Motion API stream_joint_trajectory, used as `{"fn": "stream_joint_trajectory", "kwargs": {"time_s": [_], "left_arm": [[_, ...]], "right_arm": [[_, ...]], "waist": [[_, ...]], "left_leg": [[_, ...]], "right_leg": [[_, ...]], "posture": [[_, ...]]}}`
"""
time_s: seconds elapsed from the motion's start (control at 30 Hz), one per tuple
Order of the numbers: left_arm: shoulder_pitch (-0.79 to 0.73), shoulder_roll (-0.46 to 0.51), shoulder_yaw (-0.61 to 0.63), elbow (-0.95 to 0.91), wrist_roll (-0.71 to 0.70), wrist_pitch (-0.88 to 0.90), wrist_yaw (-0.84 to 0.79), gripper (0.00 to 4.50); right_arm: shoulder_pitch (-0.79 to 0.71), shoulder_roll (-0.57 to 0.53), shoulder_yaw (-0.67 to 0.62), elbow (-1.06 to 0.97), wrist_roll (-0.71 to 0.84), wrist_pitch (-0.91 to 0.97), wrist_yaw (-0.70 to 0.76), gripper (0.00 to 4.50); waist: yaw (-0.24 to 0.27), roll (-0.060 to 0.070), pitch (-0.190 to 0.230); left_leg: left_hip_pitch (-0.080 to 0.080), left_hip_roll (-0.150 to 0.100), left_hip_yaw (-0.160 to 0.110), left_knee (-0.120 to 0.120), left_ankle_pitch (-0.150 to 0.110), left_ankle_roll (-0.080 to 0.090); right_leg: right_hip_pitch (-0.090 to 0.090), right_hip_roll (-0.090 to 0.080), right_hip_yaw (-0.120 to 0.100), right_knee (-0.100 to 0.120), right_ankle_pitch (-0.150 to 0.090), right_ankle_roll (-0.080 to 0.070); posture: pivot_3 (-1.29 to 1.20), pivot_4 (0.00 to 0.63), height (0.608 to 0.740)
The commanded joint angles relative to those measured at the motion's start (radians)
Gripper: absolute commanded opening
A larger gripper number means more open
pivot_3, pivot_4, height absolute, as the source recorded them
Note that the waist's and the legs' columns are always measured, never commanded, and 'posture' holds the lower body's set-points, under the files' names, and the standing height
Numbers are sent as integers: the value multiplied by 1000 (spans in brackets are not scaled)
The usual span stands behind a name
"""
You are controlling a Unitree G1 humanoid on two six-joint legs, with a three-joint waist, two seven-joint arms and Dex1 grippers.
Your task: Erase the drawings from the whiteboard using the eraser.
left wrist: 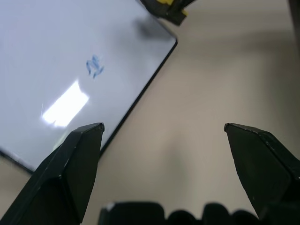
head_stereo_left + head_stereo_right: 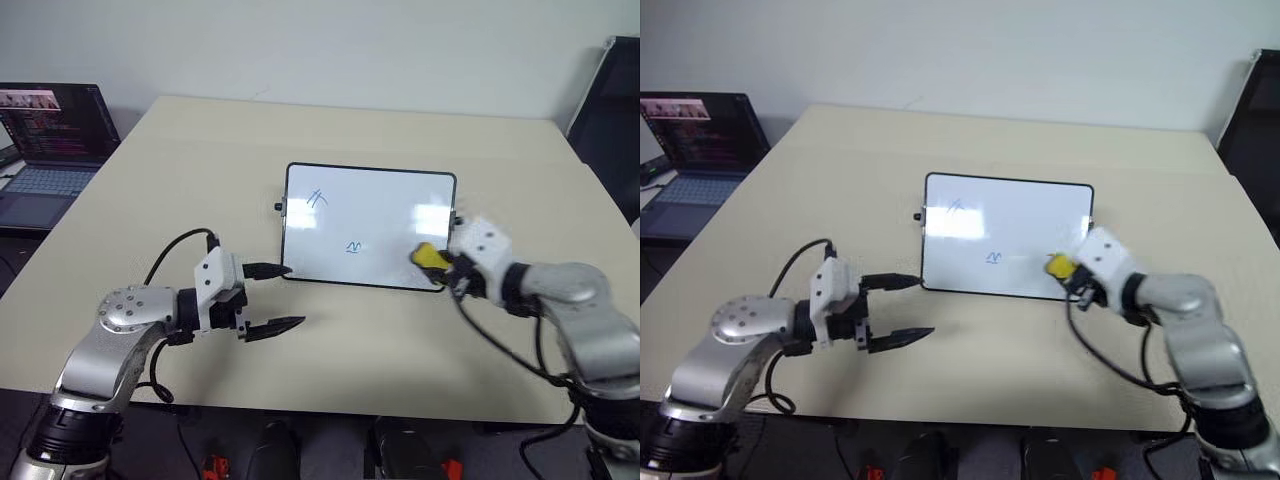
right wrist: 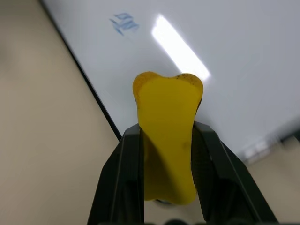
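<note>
Both arms have rounded, silver-grey metallic housings with black bands at the joints; a ring of small dark screws shows on the left arm's round joint cap. Each wrist carries a blocky white module, from which a thin black cable loops out and back along the arm. The left end effector (image 2: pixel 272 297) and right end effector (image 3: pixel 165 140) each bear two matte black, tapering, wedge-shaped fingers.

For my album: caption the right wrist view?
Right claw pinching the yellow eraser above the whiteboard.
</note>
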Motion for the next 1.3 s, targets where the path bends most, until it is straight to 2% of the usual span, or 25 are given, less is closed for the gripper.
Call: {"fn": "stream_joint_trajectory", "kwargs": {"time_s": [0.03, 0.23, 0.43, 0.53, 0.87, 0.97, 1.3], "left_arm": [[-52, -9, -16, -56, -44, 22, -17, 4500], [-207, -54, -111, -21, -31, 28, -62, 4500], [-305, -114, -174, 12, -13, 25, -74, 4500], [-326, -134, -196, 20, -9, 25, -81, 4500], [-317, -139, -197, 39, 5, 29, -71, 4500], [-313, -138, -194, 41, 7, 32, -66, 4500], [-306, -145, -192, 86, 26, -1, -79, 4500]], "right_arm": [[56, 23, -158, -97, 52, 123, -57, 1014], [192, 101, -260, -103, 93, 224, -165, 1013], [153, 213, -322, -14, 135, 250, -277, 1013], [148, 207, -332, 57, 140, 191, -311, 1013], [158, 189, -278, 74, 158, 92, -391, 4436], [170, 198, -271, 34, 143, 80, -448, 4478], [183, 388, -241, -51, 139, 120, -638, 4478]], "waist": [[-3, 0, 0], [-6, 0, 0], [-12, 0, 0], [-10, 0, 0], [-10, 0, 0], [-9, 0, 0], [-9, 0, 0]], "left_leg": [[0, 0, 0, 0, 0, 0], [1, 0, 0, 0, 0, 0], [1, -1, 0, 1, 0, 0], [0, -1, 0, 1, 0, 0], [0, -1, 0, 0, 0, 0], [0, -1, 0, 0, 0, 0], [0, 0, -1, 0, 0, 0]], "right_leg": [[0, 0, 0, 0, 0, 0], [0, 0, 1, 0, 0, 1], [1, 0, 1, 0, 1, 1], [1, 0, 1, 0, 3, 6], [1, 1, 1, 0, 4, 7], [1, 1, 1, 0, 4, 6], [1, 1, 1, 0, 4, 6]], "posture": [[0, 150, 740], [0, 150, 740], [0, 150, 740], [0, 150, 740], [0, 150, 740], [0, 150, 740], [0, 150, 740]]}}
